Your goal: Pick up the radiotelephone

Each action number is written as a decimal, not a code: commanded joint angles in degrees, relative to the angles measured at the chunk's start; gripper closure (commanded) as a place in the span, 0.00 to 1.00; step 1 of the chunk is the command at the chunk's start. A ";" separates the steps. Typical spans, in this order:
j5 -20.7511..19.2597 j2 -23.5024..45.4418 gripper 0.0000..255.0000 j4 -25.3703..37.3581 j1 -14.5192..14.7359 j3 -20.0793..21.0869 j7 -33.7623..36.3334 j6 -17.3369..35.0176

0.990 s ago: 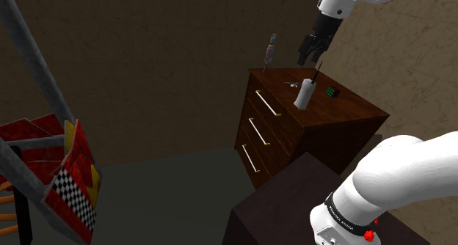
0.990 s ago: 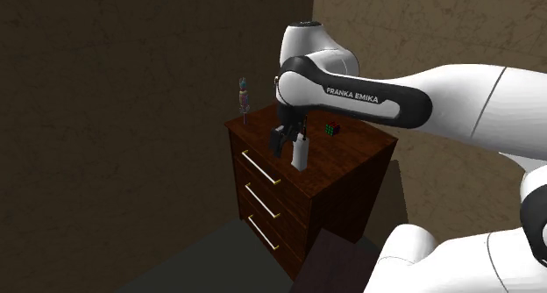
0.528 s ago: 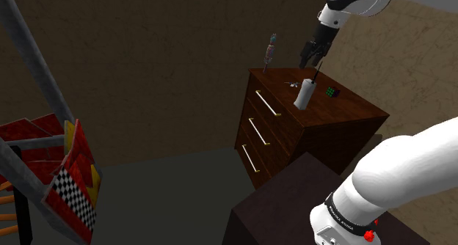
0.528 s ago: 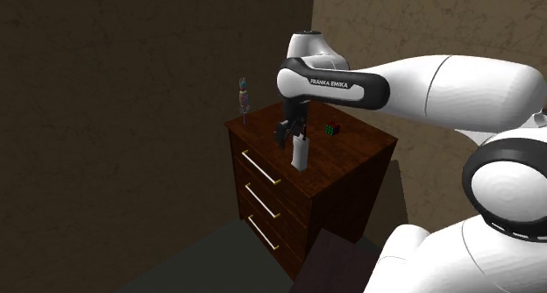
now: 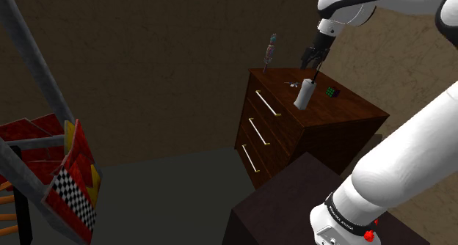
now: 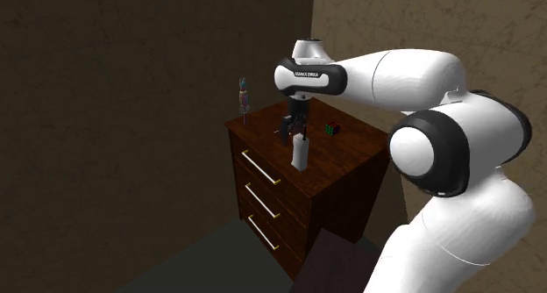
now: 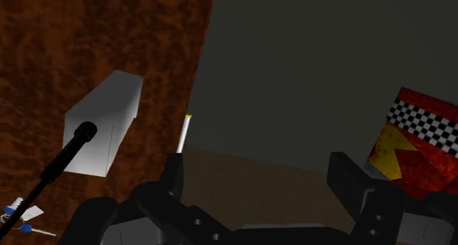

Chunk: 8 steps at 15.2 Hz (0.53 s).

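The radiotelephone (image 5: 303, 94) is a white block with a thin black antenna, standing upright on the brown dresser top (image 5: 351, 110). In the second exterior view the radiotelephone (image 6: 300, 152) stands near the dresser's front edge. My gripper (image 5: 311, 59) hangs just above and behind the antenna tip, touching nothing. In the second exterior view my gripper (image 6: 289, 129) hovers right beside the phone's top. In the wrist view the radiotelephone (image 7: 103, 126) lies ahead and off to one side of the open gripper (image 7: 258, 181), whose fingers (image 7: 173, 177) stand wide apart with nothing between them.
A small coloured cube (image 5: 332, 91) sits on the dresser behind the phone. A slim figurine (image 5: 270, 51) stands at the far corner, with small keys (image 5: 295, 82) near it. A red checkered structure (image 5: 73, 177) stands on the floor at the shoulder view's left. My dark stand (image 5: 293, 207) is below.
The arm has changed its pose over the dresser. The gripper has dropped slightly and now sits closer above the phone's antenna. The phone has not moved.
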 commanded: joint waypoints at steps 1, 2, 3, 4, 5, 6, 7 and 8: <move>2.80 4.75 0.00 3.10 -0.73 -1.98 -3.34 0.35; 4.34 7.17 0.00 4.75 -1.23 -2.74 -4.88 0.36; 5.95 9.64 0.00 6.48 -1.87 -3.37 -6.40 0.28; 7.60 12.14 0.00 8.29 -2.63 -3.89 -7.89 0.10; 9.27 14.67 0.00 10.20 -3.51 -4.28 -9.34 -0.17; 10.93 17.22 0.00 12.19 -4.53 -4.54 -10.71 -0.53; 12.57 19.78 0.00 14.28 -5.64 -4.70 -12.00 -0.98; 14.16 22.33 0.00 16.47 -6.87 -4.74 -13.19 -1.50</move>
